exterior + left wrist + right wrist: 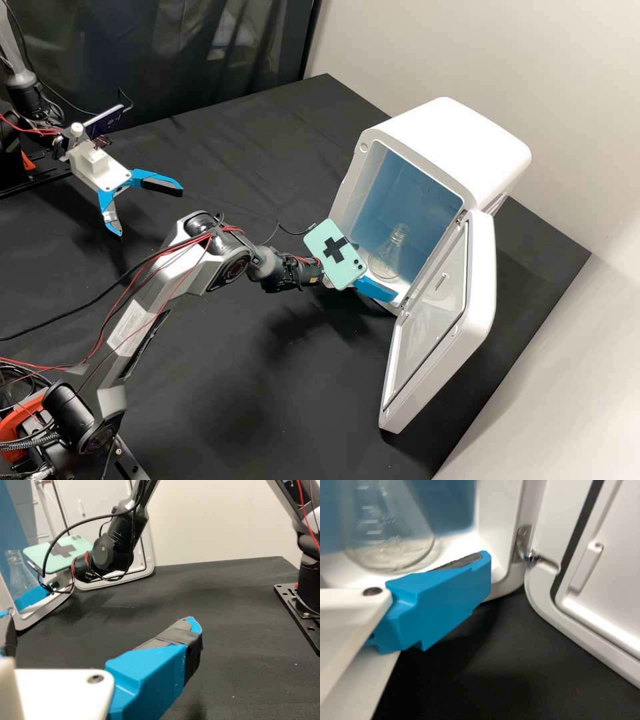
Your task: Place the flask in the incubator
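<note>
The clear glass flask (pixel 393 253) stands upright on the floor of the white incubator (pixel 453 140), inside its blue-lit chamber. The incubator's door (pixel 460 313) hangs wide open to the right. My right gripper (pixel 377 280) sits at the chamber's lower front lip, open, just in front of the flask. In the right wrist view its blue finger (pixel 440 595) lies beside the flask (pixel 385 530), apart from the glass. My left gripper (pixel 148 210) hovers open and empty over the bench at the far left. One of its taped blue fingers (pixel 165 655) shows in the left wrist view.
A mint plate with a black cross (pixel 335 253) rides on the right wrist. Red and black cables (pixel 133 280) trail along the right arm. The door hinge (pixel 524 547) is close to the right finger. Black bench cloth (pixel 267 373) spreads between the arms.
</note>
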`<action>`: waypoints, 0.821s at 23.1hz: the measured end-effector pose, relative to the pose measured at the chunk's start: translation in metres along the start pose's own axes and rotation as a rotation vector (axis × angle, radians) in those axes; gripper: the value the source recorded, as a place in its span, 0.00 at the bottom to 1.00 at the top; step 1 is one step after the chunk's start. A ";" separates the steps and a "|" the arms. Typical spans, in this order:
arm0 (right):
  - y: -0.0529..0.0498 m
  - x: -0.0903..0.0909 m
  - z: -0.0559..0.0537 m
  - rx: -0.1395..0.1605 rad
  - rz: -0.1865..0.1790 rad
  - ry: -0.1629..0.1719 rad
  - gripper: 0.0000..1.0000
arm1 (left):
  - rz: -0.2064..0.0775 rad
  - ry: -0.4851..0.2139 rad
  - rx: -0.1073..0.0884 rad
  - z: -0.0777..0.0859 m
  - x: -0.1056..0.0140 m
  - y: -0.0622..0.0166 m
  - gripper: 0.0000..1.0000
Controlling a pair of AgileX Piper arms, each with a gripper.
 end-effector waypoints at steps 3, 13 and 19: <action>0.001 -0.015 0.007 0.027 -0.038 0.006 1.00 | 0.013 0.007 0.004 0.003 -0.002 0.0013 1.00; 0.035 -0.104 0.011 0.025 0.083 0.158 1.00 | 0.084 0.026 0.026 0.008 -0.007 0.0117 1.00; 0.052 -0.132 0.008 0.042 0.184 0.320 1.00 | 0.112 0.058 -0.013 0.003 -0.009 0.0157 1.00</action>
